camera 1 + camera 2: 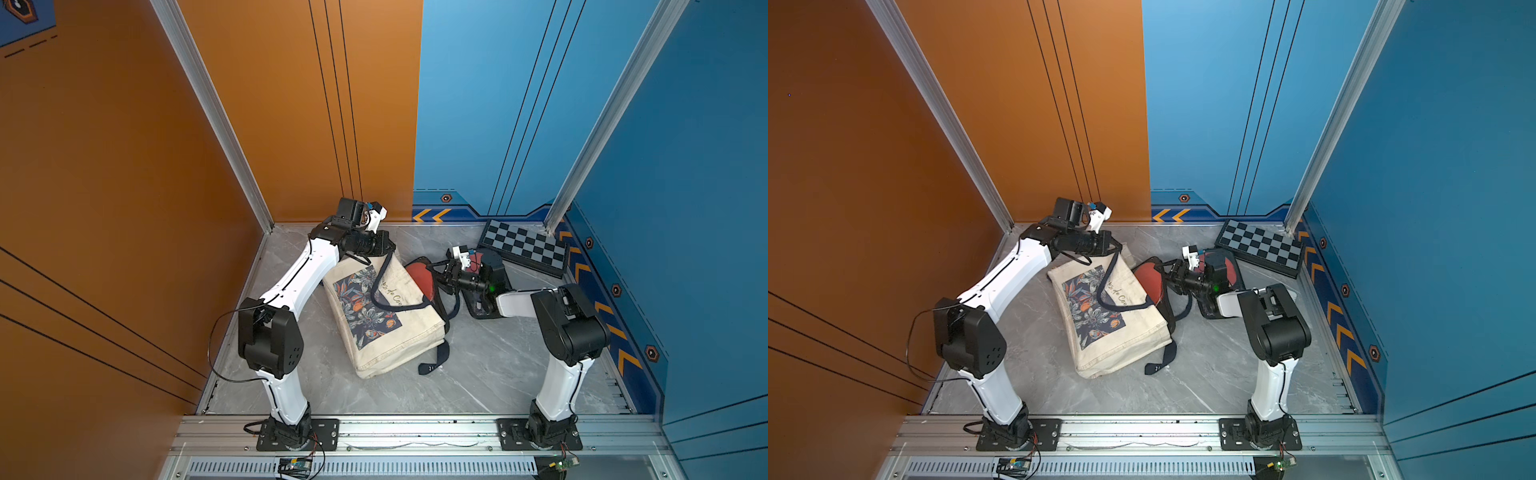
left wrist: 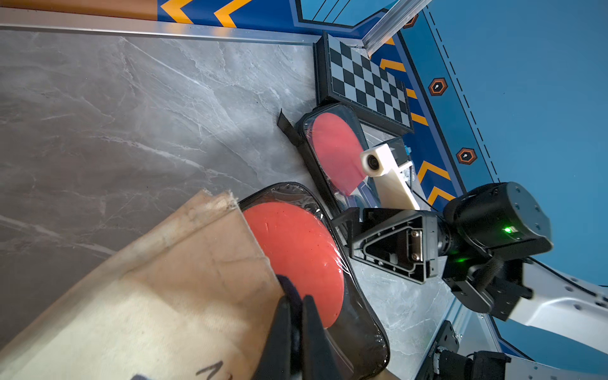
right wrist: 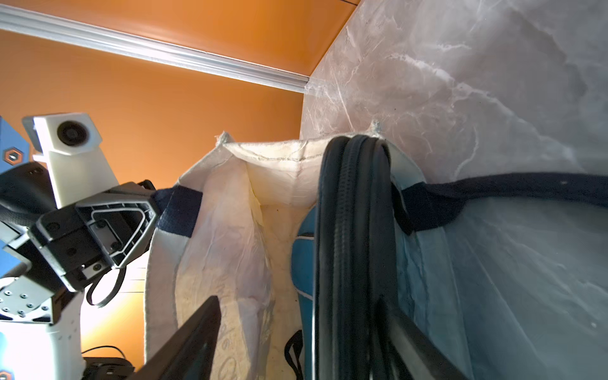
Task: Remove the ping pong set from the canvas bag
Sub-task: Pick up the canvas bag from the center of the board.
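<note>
Your right gripper (image 3: 297, 299), forearm low, gapes wide astride the pouch (image 3: 352, 230) edge in the bag (image 3: 230, 230) mouth; your left gripper (image 2: 296, 301), elbow bent, pinches one strap (image 2: 289, 284).

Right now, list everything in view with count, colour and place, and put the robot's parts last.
canvas bag: one, cream with floral patch, lying mid-table.
navy straps: two, navy, at the bag's mouth.
pouches: two, dark with red paddles; loose pouch on the table by the board, second pouch half out of the bag mouth.
blue case: one, blue, inside the bag.
chequered board: one, black and grey, far right corner.
table: one, grey marble.
left gripper: shut on one navy strap.
right gripper: open, jaws either side of the second pouch's edge.
</note>
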`<state>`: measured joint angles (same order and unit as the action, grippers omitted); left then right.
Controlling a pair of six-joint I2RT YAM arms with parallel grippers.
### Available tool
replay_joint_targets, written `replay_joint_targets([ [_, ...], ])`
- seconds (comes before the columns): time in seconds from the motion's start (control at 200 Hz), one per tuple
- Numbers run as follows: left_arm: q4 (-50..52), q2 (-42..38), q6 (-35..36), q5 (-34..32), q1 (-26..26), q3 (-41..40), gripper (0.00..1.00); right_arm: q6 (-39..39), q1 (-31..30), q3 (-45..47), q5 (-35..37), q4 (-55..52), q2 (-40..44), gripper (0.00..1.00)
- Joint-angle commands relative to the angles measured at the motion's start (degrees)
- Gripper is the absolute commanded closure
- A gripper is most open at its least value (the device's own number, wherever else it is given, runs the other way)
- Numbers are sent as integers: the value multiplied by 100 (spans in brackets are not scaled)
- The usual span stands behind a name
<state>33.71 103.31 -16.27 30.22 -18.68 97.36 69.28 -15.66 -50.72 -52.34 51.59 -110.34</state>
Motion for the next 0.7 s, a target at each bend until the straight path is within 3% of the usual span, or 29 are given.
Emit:
replay_joint_targets([
  [0.0,-102,-4,63,116,-85,187,100,292,-32,58,-209,672,-124,25],
  [0.08,-102,14,63,112,-104,170,100,-524,-98,-73,-144,-706,52,26],
  [0.185,-102,62,86,98,-129,195,100,-3176,-396,-763,853,-4592,609,27],
  [0.23,-101,88,96,99,-149,234,100,-3885,-608,-1097,1312,-5554,691,28],
  [0.31,-102,148,98,117,-184,335,100,-3879,-693,-1256,1324,-5710,588,39],
  [0.37,-102,218,89,113,-238,450,100,-3819,-708,-1305,1305,-5660,471,57],
  [0.425,-102,264,72,106,-304,567,100,-3831,-728,-1339,1359,-5654,459,79],
  [0.455,-102,298,63,101,-340,633,100,-3834,-736,-1350,1358,-5660,482,86],
  [0.696,-99,321,-138,152,-570,1371,100,-3824,-540,-1569,1669,-5919,1277,93],
])
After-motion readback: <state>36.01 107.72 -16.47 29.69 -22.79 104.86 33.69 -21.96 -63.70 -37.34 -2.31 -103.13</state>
